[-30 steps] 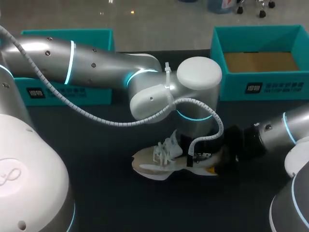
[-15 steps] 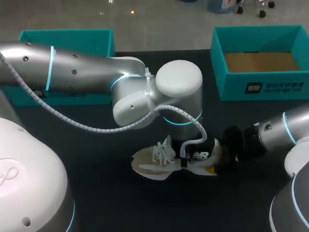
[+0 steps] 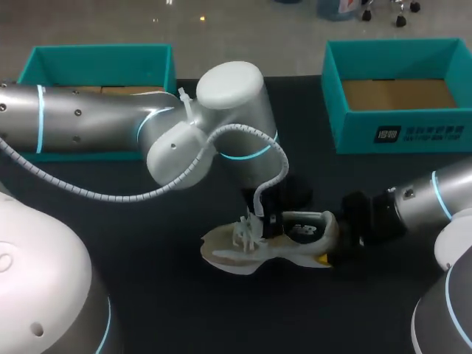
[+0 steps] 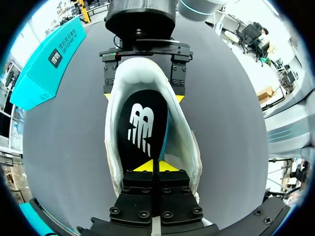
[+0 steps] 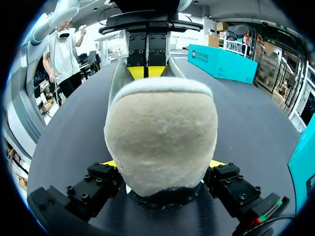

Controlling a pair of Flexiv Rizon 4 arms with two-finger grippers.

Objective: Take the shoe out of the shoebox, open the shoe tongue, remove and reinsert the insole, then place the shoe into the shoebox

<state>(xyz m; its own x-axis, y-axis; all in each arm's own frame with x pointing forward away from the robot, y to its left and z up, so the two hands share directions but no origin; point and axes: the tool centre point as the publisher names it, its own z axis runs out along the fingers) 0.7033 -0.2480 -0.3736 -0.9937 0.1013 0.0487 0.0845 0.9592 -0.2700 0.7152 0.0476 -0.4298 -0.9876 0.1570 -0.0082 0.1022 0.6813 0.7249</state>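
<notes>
Left gripper (image 4: 153, 165) — pinched on the insole (image 4: 142, 129) — is drawing back leftward; right gripper (image 5: 162, 164) is clamping the shoe (image 5: 160, 140) heel.

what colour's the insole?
Black with a white logo; the insole in the shoe shows best in the left wrist view.

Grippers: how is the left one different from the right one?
The left gripper has its fingers pressed close together, pinching the black insole. The right gripper has its fingers wide apart, clamping the heel of the shoe. The left one is by the laces, the right one behind the heel. Both have yellow tips and hold something.
</notes>
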